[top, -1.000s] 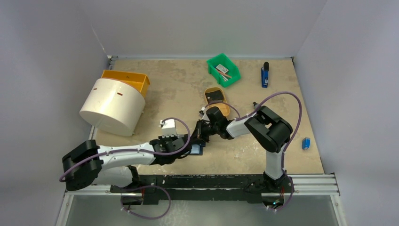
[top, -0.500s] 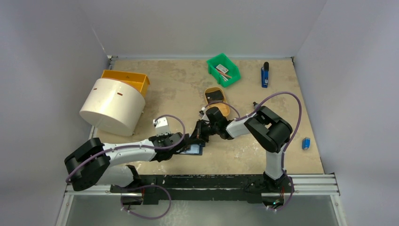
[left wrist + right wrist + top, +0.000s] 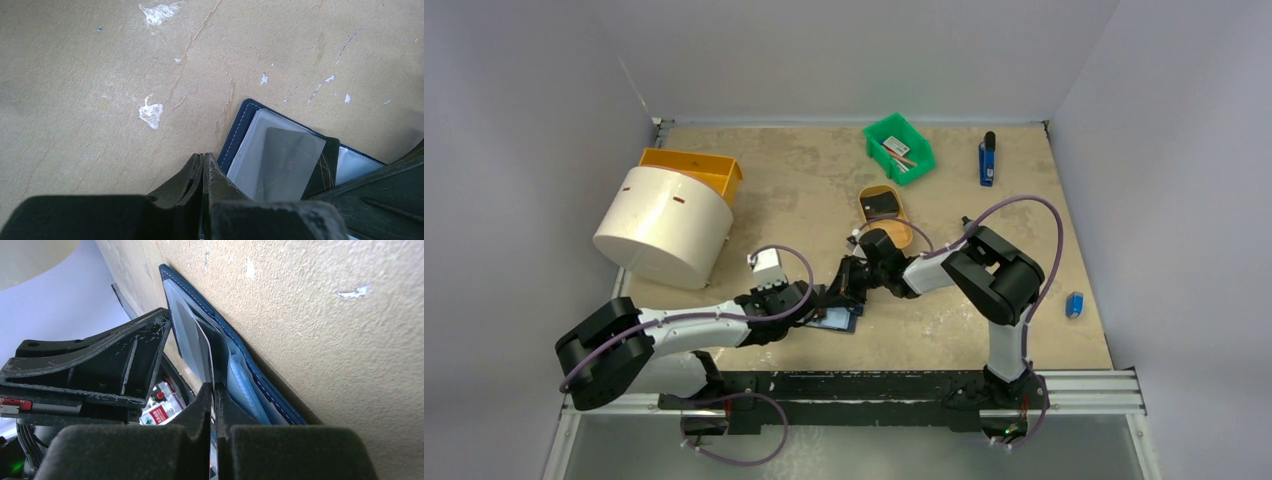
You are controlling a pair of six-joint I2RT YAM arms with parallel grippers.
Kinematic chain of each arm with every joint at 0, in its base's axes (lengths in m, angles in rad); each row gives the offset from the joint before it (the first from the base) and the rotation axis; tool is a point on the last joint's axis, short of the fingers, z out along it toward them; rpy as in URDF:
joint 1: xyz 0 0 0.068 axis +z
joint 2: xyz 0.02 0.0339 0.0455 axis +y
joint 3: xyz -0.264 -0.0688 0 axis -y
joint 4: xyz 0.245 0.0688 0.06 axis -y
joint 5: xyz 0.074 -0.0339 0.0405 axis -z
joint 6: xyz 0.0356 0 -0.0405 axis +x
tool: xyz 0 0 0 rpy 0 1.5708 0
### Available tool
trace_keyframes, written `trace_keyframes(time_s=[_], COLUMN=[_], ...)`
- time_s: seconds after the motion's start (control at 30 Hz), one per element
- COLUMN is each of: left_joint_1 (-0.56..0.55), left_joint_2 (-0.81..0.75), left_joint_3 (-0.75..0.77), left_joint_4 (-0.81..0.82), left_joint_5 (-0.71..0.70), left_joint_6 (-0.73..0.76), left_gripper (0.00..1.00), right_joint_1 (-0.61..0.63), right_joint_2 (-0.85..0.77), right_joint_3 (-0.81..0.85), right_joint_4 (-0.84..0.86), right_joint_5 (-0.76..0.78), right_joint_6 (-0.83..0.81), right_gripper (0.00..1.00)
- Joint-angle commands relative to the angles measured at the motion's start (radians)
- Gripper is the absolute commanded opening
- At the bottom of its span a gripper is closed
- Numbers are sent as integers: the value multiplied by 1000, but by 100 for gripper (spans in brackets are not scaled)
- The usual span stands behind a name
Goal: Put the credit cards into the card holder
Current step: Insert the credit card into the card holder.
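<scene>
Left gripper: jaws pressed together at the edge of the open card holder. Right gripper: jaws pinch a grey credit card over its pocket. The card holder lies near-centre on the tan surface.

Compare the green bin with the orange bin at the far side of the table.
Colour: the green bin is bright green, the orange bin yellow-orange.
Contents: the green bin holds a few small items; the visible part of the orange bin shows none.
Exposure: the green bin stands free, while the orange bin is partly hidden behind the white drum.
Size: the orange bin looks longer than the green bin.
Both are open-topped bins, set askew.
</scene>
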Motion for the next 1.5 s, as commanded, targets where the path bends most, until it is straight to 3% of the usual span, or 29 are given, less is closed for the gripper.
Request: trace_keyframes(time_s=[0.0,0.23,0.7,0.97,1.47], left_joint_1=[-3,-6,-26,-26,-26], left_joint_2=[8,3,-10,-32,-61], left_joint_3=[-39,-53,-58,-56,-20], left_joint_4=[76,84,102,80,56], left_joint_5=[176,179,173,152,124], left_joint_6=[-20,-36,-44,-42,-10], left_gripper=[0,0,0,0,0], right_joint_1=[26,29,58,57,57], right_joint_2=[22,-57,-50,-94,-112], right_joint_3=[6,-72,-63,-31,71], right_joint_4=[-9,36,86,-81,-254], right_joint_5=[74,202,203,212,224], right_joint_6=[37,121,169,64,-65], right_gripper=[0,0,0,35,39])
